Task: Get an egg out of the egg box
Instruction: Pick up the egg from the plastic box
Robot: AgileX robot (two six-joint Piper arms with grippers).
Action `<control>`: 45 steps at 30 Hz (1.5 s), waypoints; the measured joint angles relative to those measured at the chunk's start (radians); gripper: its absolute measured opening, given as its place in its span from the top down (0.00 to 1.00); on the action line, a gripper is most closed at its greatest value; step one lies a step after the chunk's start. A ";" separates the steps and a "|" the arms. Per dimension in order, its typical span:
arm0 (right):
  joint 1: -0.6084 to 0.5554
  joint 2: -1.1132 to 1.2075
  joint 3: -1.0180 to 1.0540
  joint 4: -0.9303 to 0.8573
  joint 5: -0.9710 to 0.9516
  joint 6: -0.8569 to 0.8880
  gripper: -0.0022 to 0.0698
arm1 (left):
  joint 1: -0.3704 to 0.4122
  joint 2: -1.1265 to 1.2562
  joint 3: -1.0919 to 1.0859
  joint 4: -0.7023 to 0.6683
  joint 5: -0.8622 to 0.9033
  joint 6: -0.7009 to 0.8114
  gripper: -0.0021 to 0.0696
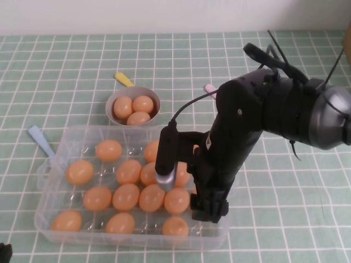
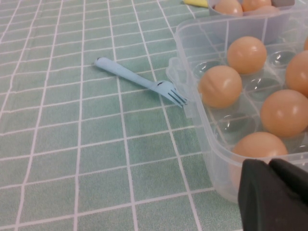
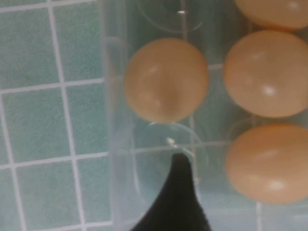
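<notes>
Cloth (image 1: 66, 71) with green squares covers the table, and on it, close to you, stands the egg box (image 1: 55, 164), about half filled. The right arm (image 1: 258, 115) reaches over the right part of the box, so it is much nearer to the eggs than the left one. Behind the box is the bowl (image 1: 112, 101) with three eggs already inside. A blue fork (image 2: 139, 79) lies on the cloth at the left side of the box, its prongs touching the handle.

The right gripper (image 1: 208, 211) hangs low over the near right corner of the box. In its wrist view the fingers (image 3: 180, 202) show as one black wedge with no gap, so they are together. The tip is above an empty cup, and the egg (image 3: 166, 79) sits in the next cup, just beyond the tip and beside the box wall. It looks almost round from above, so I judge its long axis stands upright. You must part the fingers first, then move forward over it.

The left gripper (image 2: 274, 192) is parked outside the near left corner, fingers together, holding nothing.
</notes>
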State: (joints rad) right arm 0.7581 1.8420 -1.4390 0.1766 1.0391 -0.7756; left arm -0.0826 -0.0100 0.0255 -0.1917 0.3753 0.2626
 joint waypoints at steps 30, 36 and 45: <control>-0.022 0.115 0.000 -0.042 -0.101 -0.032 0.23 | 0.000 0.000 0.000 0.000 0.000 0.000 0.98; -0.022 0.138 0.000 -0.042 -0.107 -0.032 0.23 | 0.000 0.000 0.000 0.000 0.000 0.000 0.98; -0.024 0.138 0.000 -0.044 -0.109 -0.032 0.33 | 0.000 0.000 0.000 0.000 0.000 0.000 0.98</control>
State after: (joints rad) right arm 0.7340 1.9801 -1.4390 0.1328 0.9299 -0.8074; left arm -0.0826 -0.0100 0.0255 -0.1917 0.3753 0.2626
